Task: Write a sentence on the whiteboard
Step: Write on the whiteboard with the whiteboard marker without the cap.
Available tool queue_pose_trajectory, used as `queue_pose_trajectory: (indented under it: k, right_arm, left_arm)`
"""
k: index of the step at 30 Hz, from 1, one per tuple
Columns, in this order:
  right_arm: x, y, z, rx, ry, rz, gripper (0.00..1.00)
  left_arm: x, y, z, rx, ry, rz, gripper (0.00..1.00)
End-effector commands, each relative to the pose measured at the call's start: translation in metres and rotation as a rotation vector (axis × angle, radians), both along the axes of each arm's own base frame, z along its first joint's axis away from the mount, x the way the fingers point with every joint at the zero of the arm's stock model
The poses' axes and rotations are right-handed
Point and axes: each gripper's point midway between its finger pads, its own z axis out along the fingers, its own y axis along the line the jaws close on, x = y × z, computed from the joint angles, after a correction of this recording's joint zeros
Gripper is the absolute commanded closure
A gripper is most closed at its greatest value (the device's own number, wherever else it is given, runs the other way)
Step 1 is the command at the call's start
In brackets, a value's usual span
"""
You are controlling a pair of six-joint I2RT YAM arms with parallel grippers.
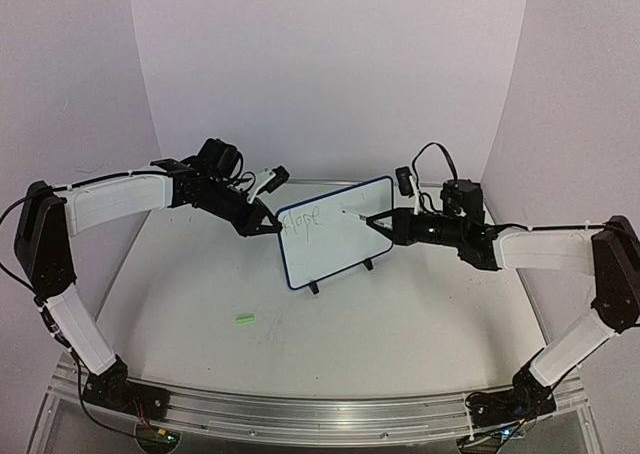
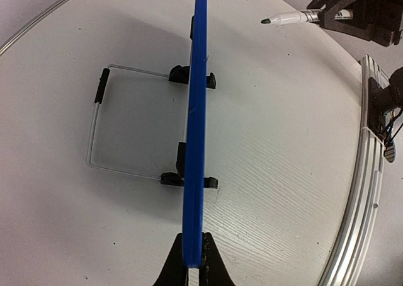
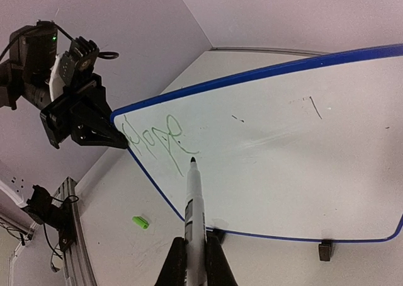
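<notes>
The whiteboard (image 1: 330,229) stands on its wire stand mid-table, blue-rimmed, with green handwriting at its upper left (image 3: 154,138). My left gripper (image 1: 268,222) is shut on the board's left edge; in the left wrist view the blue rim (image 2: 196,141) runs edge-on between my fingers (image 2: 194,264). My right gripper (image 1: 385,224) is shut on a white marker (image 3: 194,210), its dark tip pointing at the board just right of the writing, close to the surface. The marker also shows in the left wrist view (image 2: 293,18).
A small green marker cap (image 1: 244,319) lies on the table in front of the board, also in the right wrist view (image 3: 140,222). The wire stand (image 2: 101,125) reaches behind the board. A metal rail (image 1: 300,414) runs along the near edge. Walls enclose the table.
</notes>
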Motion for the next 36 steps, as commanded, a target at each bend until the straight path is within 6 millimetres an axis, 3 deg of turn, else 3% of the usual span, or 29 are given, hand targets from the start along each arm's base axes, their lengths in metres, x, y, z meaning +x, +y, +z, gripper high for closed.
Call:
queue_pose_trajectory:
  k: [1, 23, 36]
  right_arm:
    - [0.014, 0.011, 0.025, 0.049, -0.065, 0.046, 1.00]
    - [0.052, 0.008, 0.028, 0.107, -0.068, 0.022, 1.00]
    - [0.051, 0.013, 0.018, 0.103, -0.047, 0.063, 1.00]
  left_arm:
    - [-0.002, 0.003, -0.009, 0.052, 0.004, -0.003, 1.00]
    - [-0.001, 0.004, -0.011, 0.058, 0.001, -0.001, 1.00]
    - [0.000, 0.003, -0.012, 0.060, 0.004, -0.001, 1.00]
